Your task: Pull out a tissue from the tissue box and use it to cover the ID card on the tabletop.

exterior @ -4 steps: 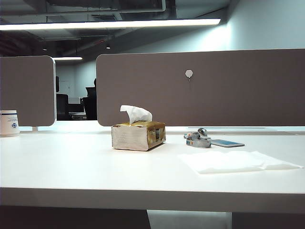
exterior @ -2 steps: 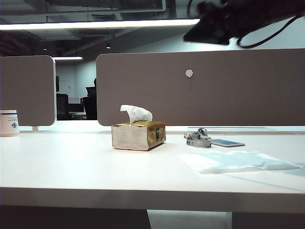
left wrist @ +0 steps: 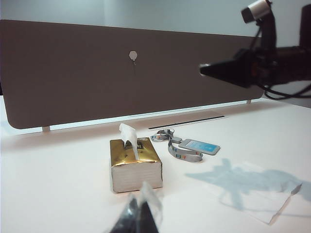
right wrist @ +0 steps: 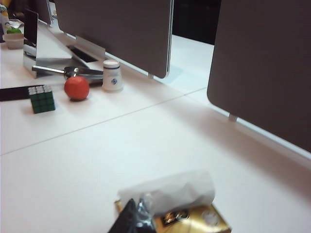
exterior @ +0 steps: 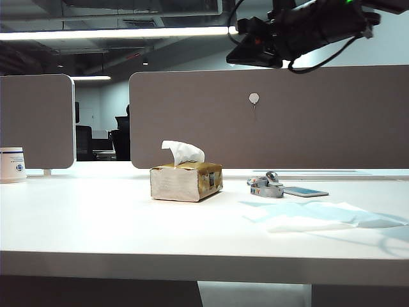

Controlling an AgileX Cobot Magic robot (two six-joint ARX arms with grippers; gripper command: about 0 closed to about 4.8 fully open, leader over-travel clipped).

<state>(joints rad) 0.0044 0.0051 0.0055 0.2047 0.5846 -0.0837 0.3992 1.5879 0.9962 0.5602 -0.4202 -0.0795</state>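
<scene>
The right arm reaches in high from the right, its black forearm and trailing cables stretched nearly level above the brown divider panel point(exterior: 268, 118). Its right gripper point(exterior: 238, 56) is pinched to a closed point, nothing between the jaws, aimed across toward the left. Far below that tip, and a little further on in the direction it points, sits the small tissue box with the gold-brown top and pale silvery sides point(exterior: 186, 181), a white tuft standing out of its slot; the right wrist view has the closed fingertips point(right wrist: 132, 219) hanging just over that tuft.

Beneath the arm itself, on the side of the box it comes from, lies the thin light-blue ID card point(exterior: 305, 191), flat on the plain white tabletop point(exterior: 96, 224), touching its bunched grey lanyard. A loose white tissue sheet point(exterior: 319, 215) lies spread beside the card, not over it, with the arm's shadow falling across it.

The left gripper point(left wrist: 140, 218) is held level above the table, well short of the tissue box, its tips pressed together and empty.

A white cup with a small blue emblem point(exterior: 11, 165) stands far beyond the box; its lettering is too small to read.
</scene>
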